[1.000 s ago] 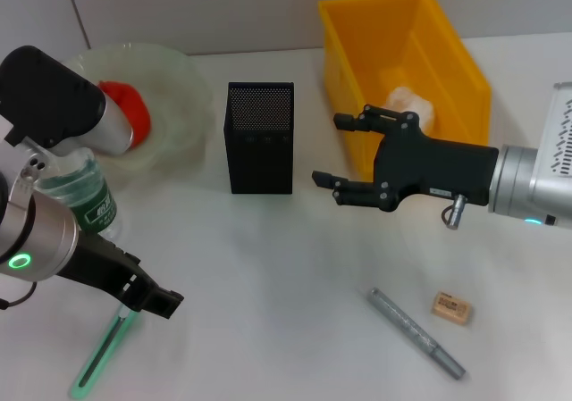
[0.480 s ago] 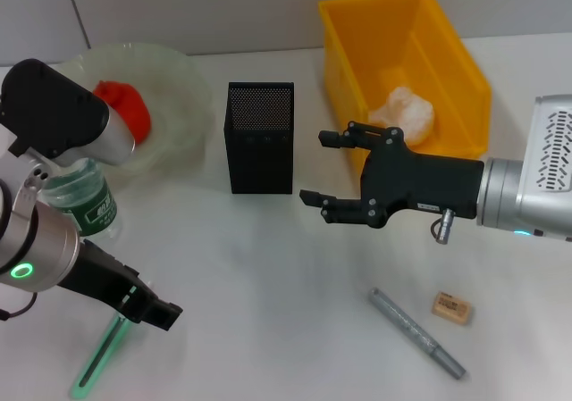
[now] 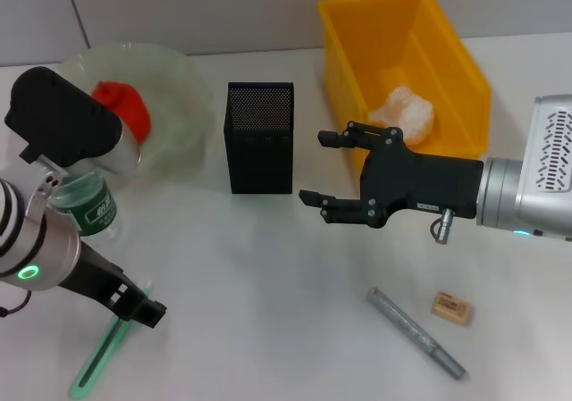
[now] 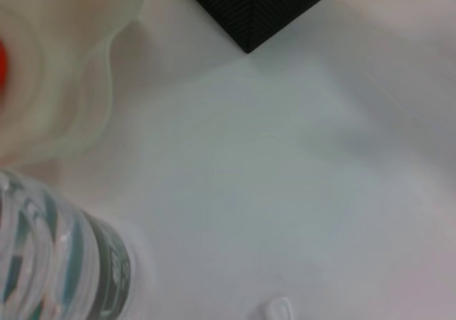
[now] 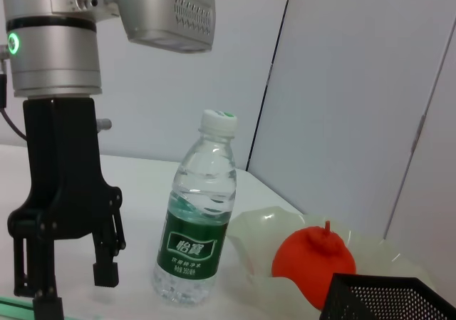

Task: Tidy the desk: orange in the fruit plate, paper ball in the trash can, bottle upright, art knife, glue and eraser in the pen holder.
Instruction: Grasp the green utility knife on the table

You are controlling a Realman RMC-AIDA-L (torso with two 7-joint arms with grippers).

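Note:
The orange (image 3: 122,106) lies in the translucent fruit plate (image 3: 175,87). A paper ball (image 3: 402,111) rests inside the yellow trash can (image 3: 465,71). Beside the plate, the bottle (image 3: 87,206) stands upright, also seen in the right wrist view as the bottle (image 5: 197,227). My left gripper (image 3: 143,309) hovers open over the upper end of the green art knife (image 3: 100,355); the right wrist view shows the same gripper (image 5: 68,277) with nothing between its fingers. Open and empty, my right gripper (image 3: 315,167) hangs just right of the black mesh pen holder (image 3: 260,137). A grey pen-shaped glue (image 3: 416,332) and a tan eraser (image 3: 451,307) lie at the front right.
A grey wall runs along the back of the white table. The left wrist view shows the bottle (image 4: 53,263), the plate's rim (image 4: 68,85) and a corner of the pen holder (image 4: 256,6).
My right gripper came left and down out of the trash can area, uncovering the paper ball, then stopped. My left gripper drew back slightly left along the art knife.

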